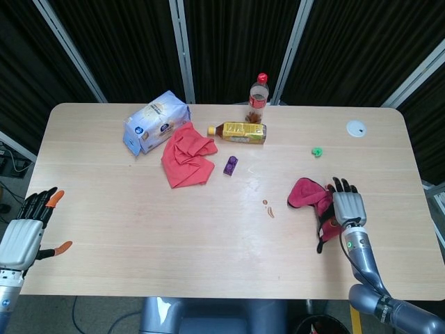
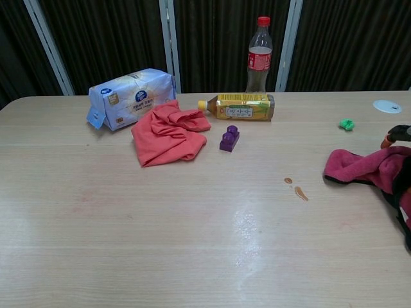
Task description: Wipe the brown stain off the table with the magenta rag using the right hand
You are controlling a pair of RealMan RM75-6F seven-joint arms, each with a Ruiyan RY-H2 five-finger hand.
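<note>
The magenta rag (image 1: 308, 194) lies crumpled on the table, right of centre, and also appears at the right edge of the chest view (image 2: 363, 165). A small brown stain (image 1: 268, 207) of two drops marks the wood just left of it (image 2: 297, 188). My right hand (image 1: 345, 207) lies flat over the rag's right part with its fingers stretched out and nothing gripped; only its dark fingertips (image 2: 398, 133) peek into the chest view. My left hand (image 1: 24, 233) hovers open at the table's front left edge, far from the rag.
A salmon cloth (image 1: 186, 156), a blue tissue pack (image 1: 156, 121), a lying yellow bottle (image 1: 240, 132), an upright cola bottle (image 1: 259, 90) and a purple brick (image 1: 231, 164) sit at the back. A green bit (image 1: 317, 151) and a white disc (image 1: 356, 128) lie far right.
</note>
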